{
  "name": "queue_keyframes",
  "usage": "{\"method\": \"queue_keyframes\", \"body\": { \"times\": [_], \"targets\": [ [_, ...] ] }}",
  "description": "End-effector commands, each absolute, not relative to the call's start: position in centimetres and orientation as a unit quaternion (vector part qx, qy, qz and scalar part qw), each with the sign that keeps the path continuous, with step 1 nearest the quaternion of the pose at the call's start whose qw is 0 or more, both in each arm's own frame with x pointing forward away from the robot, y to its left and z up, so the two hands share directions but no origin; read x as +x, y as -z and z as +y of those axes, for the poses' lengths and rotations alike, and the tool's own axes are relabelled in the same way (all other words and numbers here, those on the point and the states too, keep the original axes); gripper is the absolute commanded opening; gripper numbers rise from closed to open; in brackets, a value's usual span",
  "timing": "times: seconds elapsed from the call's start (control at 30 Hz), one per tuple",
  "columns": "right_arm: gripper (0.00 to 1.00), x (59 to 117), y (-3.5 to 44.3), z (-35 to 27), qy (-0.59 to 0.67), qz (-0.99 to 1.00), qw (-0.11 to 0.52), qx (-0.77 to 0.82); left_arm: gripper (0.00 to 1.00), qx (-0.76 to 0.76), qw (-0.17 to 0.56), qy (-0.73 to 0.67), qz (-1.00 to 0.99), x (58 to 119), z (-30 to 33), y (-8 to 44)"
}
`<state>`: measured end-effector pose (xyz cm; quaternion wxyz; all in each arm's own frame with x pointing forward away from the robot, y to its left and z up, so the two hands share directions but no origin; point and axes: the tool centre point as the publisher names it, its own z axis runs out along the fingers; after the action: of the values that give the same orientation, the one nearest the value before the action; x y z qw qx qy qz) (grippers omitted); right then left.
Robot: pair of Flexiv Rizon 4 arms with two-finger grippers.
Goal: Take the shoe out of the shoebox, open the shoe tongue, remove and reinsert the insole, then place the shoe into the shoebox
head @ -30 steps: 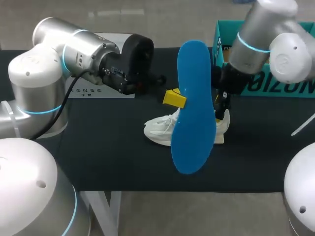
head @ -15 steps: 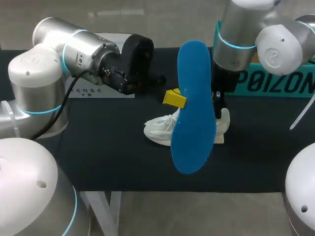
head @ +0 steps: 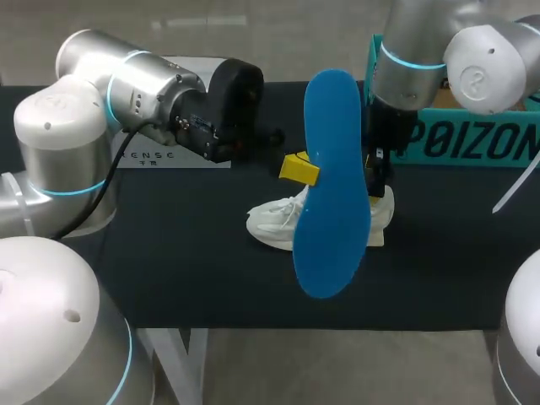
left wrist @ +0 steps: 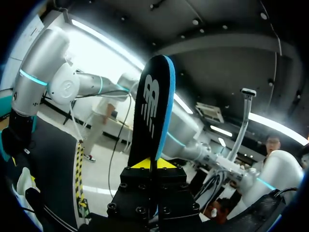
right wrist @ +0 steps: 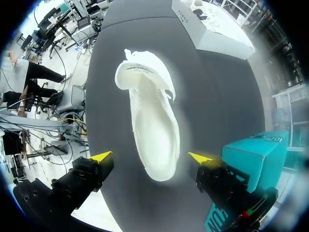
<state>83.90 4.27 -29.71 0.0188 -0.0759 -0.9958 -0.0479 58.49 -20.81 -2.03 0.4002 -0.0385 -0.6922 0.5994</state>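
Observation:
My left gripper (head: 299, 169) is shut on the edge of the blue insole (head: 333, 186) and holds it upright above the table. In the left wrist view, the insole (left wrist: 152, 101) shows its black top face, standing up from between the yellow tips of that gripper (left wrist: 153, 163). The white shoe (head: 277, 222) rests on the black table under and behind the insole. My right gripper (head: 377, 181) hangs open over the shoe's heel end. In the right wrist view, the shoe (right wrist: 152, 116) lies lengthwise ahead, its heel between the spread fingers of the gripper (right wrist: 150, 157).
The teal shoebox (head: 472, 139) stands at the back right, close beside my right arm, and its corner (right wrist: 253, 152) shows next to the right finger. A white box (head: 173, 156) sits at the back left behind my left arm.
My right arm has swung a little to the left over the shoe's heel, uncovering more of the shoebox's side. The left arm and the insole have kept still.

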Motion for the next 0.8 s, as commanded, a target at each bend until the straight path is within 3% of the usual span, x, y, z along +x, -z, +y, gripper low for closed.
{"method": "queue_keyframes", "body": {
  "times": [0.03,0.33,0.8],
  "targets": [
    [1.0,83.8,29.7,4.3,0.047,-0.996,0.018,-0.076,0.0,-0.038,0.4,-0.6,-0.692,58.4,-20.9,2.1],
    [1.0,87.0,29.0,7.0,-0.027,-0.997,-0.008,-0.07,0.0,-0.038,0.4,-0.6,-0.692,58.4,-20.9,2.1],
    [1.0,88.7,33.1,9.1,-0.006,-0.997,-0.003,-0.083,0.0,-0.038,0.4,-0.6,-0.692,58.4,-20.9,2.1]
  ]
}}
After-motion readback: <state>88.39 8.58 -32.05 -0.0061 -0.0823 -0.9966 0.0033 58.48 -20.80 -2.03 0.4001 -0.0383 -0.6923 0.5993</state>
